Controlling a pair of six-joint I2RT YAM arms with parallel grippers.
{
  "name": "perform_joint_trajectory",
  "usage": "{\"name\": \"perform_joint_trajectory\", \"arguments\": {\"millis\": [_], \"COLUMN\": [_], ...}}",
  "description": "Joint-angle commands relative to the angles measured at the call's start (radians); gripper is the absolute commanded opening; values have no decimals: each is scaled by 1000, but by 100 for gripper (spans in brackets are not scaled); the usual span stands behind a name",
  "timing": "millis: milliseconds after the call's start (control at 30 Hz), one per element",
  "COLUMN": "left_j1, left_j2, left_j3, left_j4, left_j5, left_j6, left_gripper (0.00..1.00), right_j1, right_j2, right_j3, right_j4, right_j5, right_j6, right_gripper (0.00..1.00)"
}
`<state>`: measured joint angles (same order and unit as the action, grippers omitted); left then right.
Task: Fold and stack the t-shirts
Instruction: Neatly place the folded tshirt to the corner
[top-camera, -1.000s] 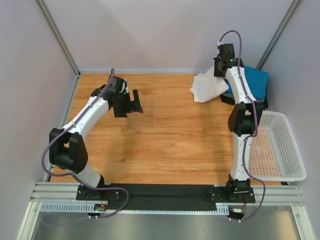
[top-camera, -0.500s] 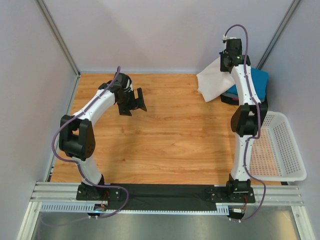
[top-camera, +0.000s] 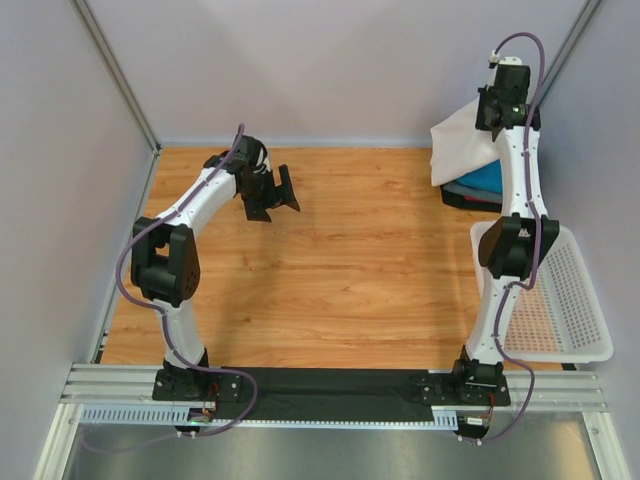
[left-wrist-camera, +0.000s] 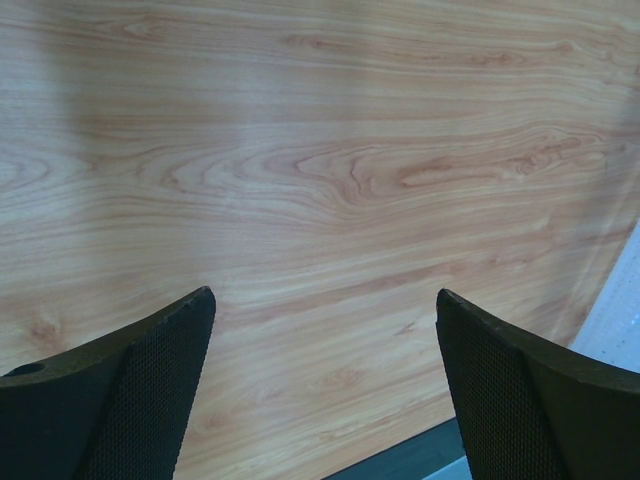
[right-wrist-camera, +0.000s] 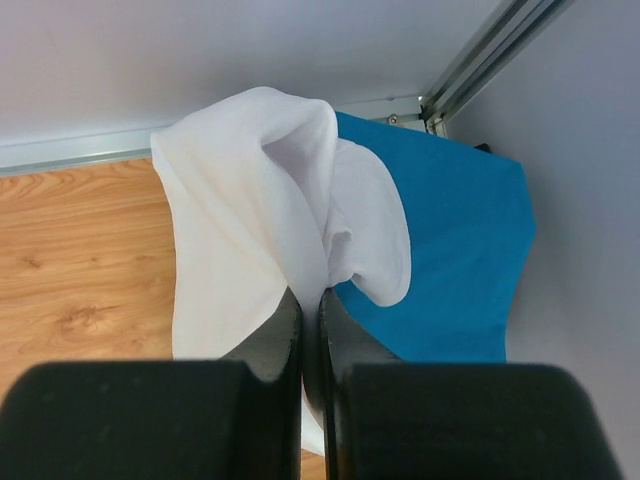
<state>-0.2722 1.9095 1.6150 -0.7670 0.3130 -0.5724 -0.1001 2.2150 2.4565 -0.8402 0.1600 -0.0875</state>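
Note:
My right gripper (top-camera: 497, 118) is raised high at the far right corner, shut on the white t-shirt (top-camera: 459, 146), which hangs from it in folds. In the right wrist view the white t-shirt (right-wrist-camera: 240, 230) is pinched between my right gripper's (right-wrist-camera: 311, 300) fingers. Under it lies the bright blue t-shirt (top-camera: 483, 178), on top of a dark one (top-camera: 463, 197); the blue t-shirt (right-wrist-camera: 450, 250) fills the right of the wrist view. My left gripper (top-camera: 280, 194) is open and empty over the far left of the table; its wrist view shows my left gripper (left-wrist-camera: 325, 310) above bare wood.
A white perforated plastic basket (top-camera: 565, 290) stands at the right edge of the wooden table (top-camera: 330, 260). Grey walls and metal corner posts close the back and sides. A black strip runs along the near edge by the arm bases.
My right gripper has lifted the white t-shirt up and to the right, off the table. My left arm has swung a little farther back and right, staying open.

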Motion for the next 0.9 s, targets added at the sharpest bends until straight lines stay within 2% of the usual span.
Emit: {"name": "perform_joint_trajectory", "arguments": {"millis": [0, 200, 567, 867], "left_j1": [7, 7, 7, 7], "left_j2": [22, 51, 80, 132], "left_j3": [52, 83, 117, 187], "left_j4": [-5, -9, -21, -81], "left_j5": [35, 44, 48, 29], "left_j6": [-20, -30, -57, -67], "left_gripper": [97, 97, 96, 95], "right_j1": [-21, -72, -113, -179], "right_j2": [-74, -60, -21, 11], "right_j3": [52, 42, 39, -34], "right_j4": [85, 105, 162, 204], "right_j5": [-54, -180, -174, -163], "right_j6": [-21, 2, -37, -78], "right_gripper": [0, 0, 0, 0]}}
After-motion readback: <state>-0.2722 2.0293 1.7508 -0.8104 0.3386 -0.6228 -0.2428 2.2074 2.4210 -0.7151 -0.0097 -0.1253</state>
